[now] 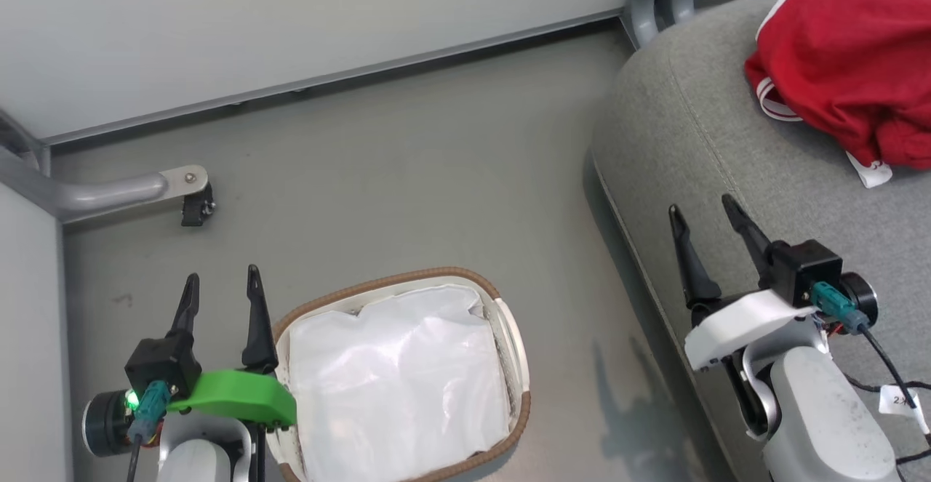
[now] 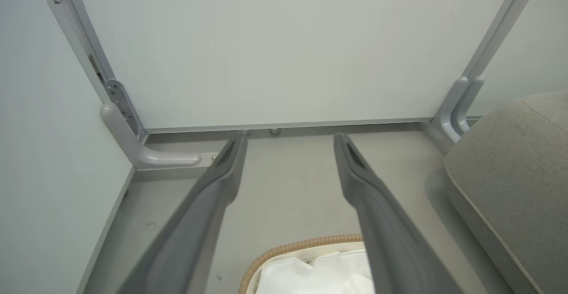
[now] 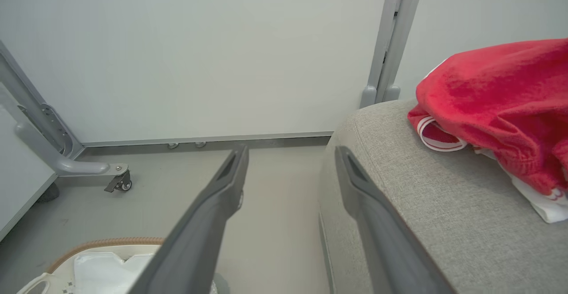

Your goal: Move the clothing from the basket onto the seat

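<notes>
Head view: the clothing [image 1: 851, 53] lies as a bunched red heap on the seat [image 1: 698, 126], toward its far right part; white striped trim and a white tag poke out at the heap's near side
Basket: the basket [image 1: 407, 282] stands on the floor [image 1: 400, 177], well apart from the heap; its white liner [image 1: 396, 380] lies bare, with no red fabric seen on it
Left claw: the left claw [image 1: 222, 274] hovers just beside the basket's left rim; fingers spread, holding nothing
Right claw: the right claw [image 1: 701, 204] hangs across the seat's left edge, one finger over the floor and one over the cushion; fingers spread, holding nothing
Key relation: the heap lies ahead and to the right of the right claw, near but apart; the right arm is much the nearer, since the basket sits between the left claw and the seat
Long axis: crumpled, so no clean axis; roughly far left to near right
Progress: judging by how things lie, the move looks done
Next: probably nothing left to lift; a glance into the basket's near end, cut off at the bottom edge, would settle it
</notes>
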You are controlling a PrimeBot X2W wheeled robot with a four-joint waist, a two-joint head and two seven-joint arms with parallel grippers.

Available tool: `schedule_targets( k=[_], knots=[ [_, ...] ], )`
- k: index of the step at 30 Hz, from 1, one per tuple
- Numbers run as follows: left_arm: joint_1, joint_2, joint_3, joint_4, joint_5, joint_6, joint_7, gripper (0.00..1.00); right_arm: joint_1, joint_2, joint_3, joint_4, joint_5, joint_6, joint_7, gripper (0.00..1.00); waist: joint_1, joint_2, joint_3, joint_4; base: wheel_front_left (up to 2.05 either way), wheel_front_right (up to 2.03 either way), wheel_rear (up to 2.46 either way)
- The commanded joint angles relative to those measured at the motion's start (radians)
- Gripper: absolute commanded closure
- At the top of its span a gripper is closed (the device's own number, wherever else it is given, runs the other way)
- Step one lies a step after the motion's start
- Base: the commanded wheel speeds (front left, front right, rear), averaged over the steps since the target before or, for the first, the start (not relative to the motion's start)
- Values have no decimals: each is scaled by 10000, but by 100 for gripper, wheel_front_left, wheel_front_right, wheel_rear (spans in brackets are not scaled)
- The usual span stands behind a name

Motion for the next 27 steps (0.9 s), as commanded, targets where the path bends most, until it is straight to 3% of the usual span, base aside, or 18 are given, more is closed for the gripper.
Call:
schedule_targets(
  k=[1, 15, 16, 20, 27],
  knots=[
    [277, 5, 47, 94, -122, -45, -7, 0, 276, -6, 6, 71, -1, -14, -4, 0, 0, -1, -593, 562, 0, 0, 0],
    [1510, 4, -84, -10, -716, -39, -7, 0, 1302, -17, 262, 405, 174, -14, -4, 0, 0, -1, -1397, 888, 0, 0, 0],
    [1412, -6, -81, 6, -708, -31, 0, 100, 1212, 33, 261, 401, 111, 0, 0, 100, 0, -1, -1320, 814, 0, 0, 0],
    [1439, -38, -88, 349, -782, -44, 4, 100, 1344, 136, 278, 669, 109, 0, 12, 100, 0, -1, -1348, 831, 0, 0, 0],
    [1311, -36, 89, 305, -2015, -145, 390, 100, 1404, 163, 42, 540, 1437, -1, 402, 100, 0, -1, -1394, 848, 0, 0, 0]
  ],
)
